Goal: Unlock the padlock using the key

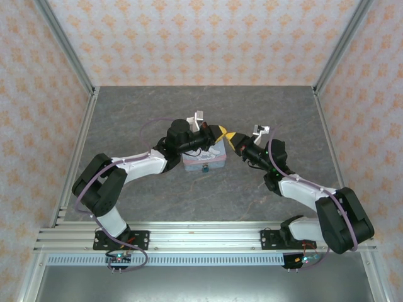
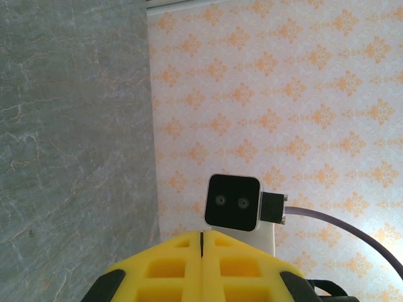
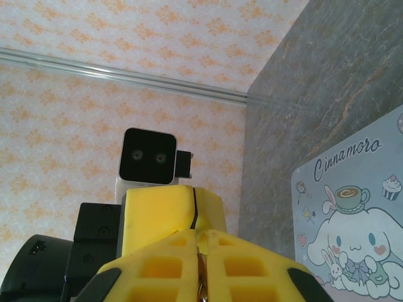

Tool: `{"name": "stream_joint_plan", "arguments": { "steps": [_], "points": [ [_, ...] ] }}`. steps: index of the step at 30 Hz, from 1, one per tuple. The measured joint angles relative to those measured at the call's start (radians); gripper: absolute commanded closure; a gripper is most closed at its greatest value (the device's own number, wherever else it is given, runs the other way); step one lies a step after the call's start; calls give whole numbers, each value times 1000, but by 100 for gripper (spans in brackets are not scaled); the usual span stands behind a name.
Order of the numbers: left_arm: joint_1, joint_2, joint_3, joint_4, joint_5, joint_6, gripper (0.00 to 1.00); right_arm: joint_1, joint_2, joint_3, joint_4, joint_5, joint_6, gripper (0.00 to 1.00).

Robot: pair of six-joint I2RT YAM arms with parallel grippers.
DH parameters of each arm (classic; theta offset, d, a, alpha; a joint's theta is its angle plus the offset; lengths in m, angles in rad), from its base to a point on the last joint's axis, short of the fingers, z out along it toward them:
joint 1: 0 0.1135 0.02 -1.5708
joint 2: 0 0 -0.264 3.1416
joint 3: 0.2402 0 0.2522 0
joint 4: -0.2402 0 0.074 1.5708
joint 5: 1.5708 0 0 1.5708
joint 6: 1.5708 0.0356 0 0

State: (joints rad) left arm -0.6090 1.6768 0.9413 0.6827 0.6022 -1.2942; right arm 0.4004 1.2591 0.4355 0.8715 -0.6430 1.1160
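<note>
Padlock (image 1: pixel 205 168) — tiny blue-green lock at the middle of the near edge of the tin box (image 1: pixel 215 158), against its front side. The tin box lies flat mid-bench (image 1: pixel 132 119), its cartoon lid facing up. Both end effectors meet over the box's far right corner, tips touching or just beside each other. Left end effector (image 1: pixel 220 132) is clenched; the left wrist view shows its yellow fingers (image 2: pixel 170 264) pressed flat together. Right end effector (image 1: pixel 234 142) is clenched too — in the right wrist view a thin sliver sits in the seam between its pads, too small to identify. Patterned orange wall (image 1: pixel 189 38) stands behind the bench.
</note>
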Motion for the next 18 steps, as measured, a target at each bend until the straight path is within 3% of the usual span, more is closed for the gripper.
{"name": "stream_joint_plan", "arguments": {
  "steps": [18],
  "points": [
    [-3,0,-59,26,-69,-21,100,0,-19,-28,-19,18,-5,100]
  ]
}}
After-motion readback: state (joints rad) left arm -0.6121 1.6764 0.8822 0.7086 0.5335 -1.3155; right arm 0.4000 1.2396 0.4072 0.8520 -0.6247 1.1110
